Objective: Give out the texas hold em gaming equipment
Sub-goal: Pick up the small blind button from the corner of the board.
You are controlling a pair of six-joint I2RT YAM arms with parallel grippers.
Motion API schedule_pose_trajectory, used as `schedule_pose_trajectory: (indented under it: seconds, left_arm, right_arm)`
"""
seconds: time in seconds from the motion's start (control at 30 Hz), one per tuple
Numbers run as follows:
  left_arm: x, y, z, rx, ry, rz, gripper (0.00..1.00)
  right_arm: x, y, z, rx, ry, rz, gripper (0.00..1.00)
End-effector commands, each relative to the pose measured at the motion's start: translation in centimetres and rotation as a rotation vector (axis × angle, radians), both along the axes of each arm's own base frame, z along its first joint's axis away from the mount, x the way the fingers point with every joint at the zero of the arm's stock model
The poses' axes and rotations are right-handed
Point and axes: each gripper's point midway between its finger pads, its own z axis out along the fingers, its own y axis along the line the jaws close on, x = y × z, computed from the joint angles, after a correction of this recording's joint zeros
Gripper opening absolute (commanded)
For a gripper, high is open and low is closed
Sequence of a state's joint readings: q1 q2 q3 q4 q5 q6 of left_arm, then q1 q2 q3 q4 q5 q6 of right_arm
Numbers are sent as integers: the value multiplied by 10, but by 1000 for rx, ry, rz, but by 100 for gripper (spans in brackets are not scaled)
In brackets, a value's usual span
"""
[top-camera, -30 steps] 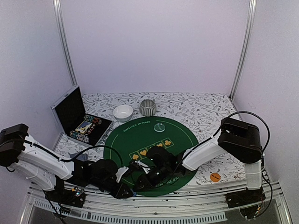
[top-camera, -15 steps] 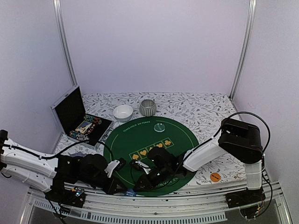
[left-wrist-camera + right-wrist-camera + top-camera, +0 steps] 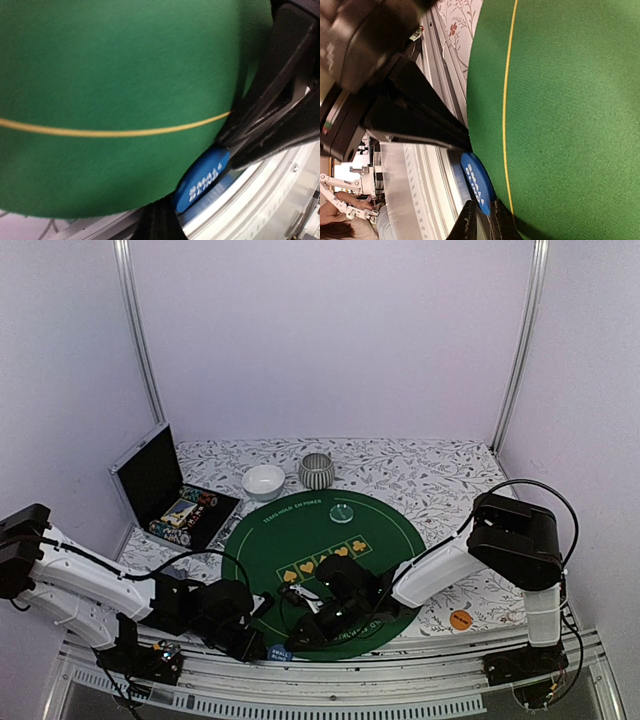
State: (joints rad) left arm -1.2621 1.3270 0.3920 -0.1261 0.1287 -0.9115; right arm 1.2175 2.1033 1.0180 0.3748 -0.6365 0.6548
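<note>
We see the blue round button disc (image 3: pixel 202 180), lettered SMALL BLIND, at the near edge of the big round green felt mat (image 3: pixel 390 535). It is half on the felt and half out over the grey metal rail (image 3: pixel 260 200) at the table's front. The right gripper (image 3: pixel 483 225) is low at that edge. Its two black fingertips stand close together with the disc's near rim between them, so they seem to be nipping it, though our view of the contact is cramped. The left gripper (image 3: pixel 262 638) reaches in from the other side, with one dark finger touching the disc's far rim. Its jaws are closed.

A pale green round disc (image 3: pixel 341 512) lies on the far part of the mat. An orange round disc (image 3: pixel 460 619) rests on the floral tablecloth (image 3: pixel 440 480), right of the mat. At the far left, an open black case (image 3: pixel 150 475) holds striped poker chips (image 3: pixel 168 532) and cards. A white bowl (image 3: pixel 263 481) and a striped grey bowl (image 3: pixel 316 471) stand side by side beyond the mat.
</note>
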Motion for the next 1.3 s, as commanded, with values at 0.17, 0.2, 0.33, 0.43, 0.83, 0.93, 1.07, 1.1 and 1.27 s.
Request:
schedule_pose_trajectory:
  seconds: [0.17,0.2,0.33,0.43,0.83,0.93,1.07,1.1,1.27]
  left_arm:
    - [-5,3,-9,5,9,-39,1]
    - [-5,1,-8,-6,10,-38,2]
    - [-5,-4,-9,-5,16,-42,2]
    - [-5,-6,-10,-2,13,-50,2]
    - [-2,-7,-8,-12,5,-39,1]
    - [-3,-6,-8,-20,4,-33,1]
    - [-3,-6,-9,-22,3,-35,1]
    - [-3,-7,-8,-23,2,-37,1]
    - [-3,-6,-8,-27,2,-36,1]
  right_arm:
    - [-3,-4,-17,-59,5,-12,24]
    - [-4,-3,-17,-58,11,-6,24]
    - [-13,2,-16,-42,27,36,27]
    - [-17,7,-17,-35,28,55,27]
    - [-22,10,-8,3,2,68,28]
    - [-24,7,7,58,-51,40,29]
    - [-7,4,9,39,-140,-68,29]
    - [-5,3,7,33,-150,-81,29]
    - [8,-1,-7,-18,-207,-161,31]
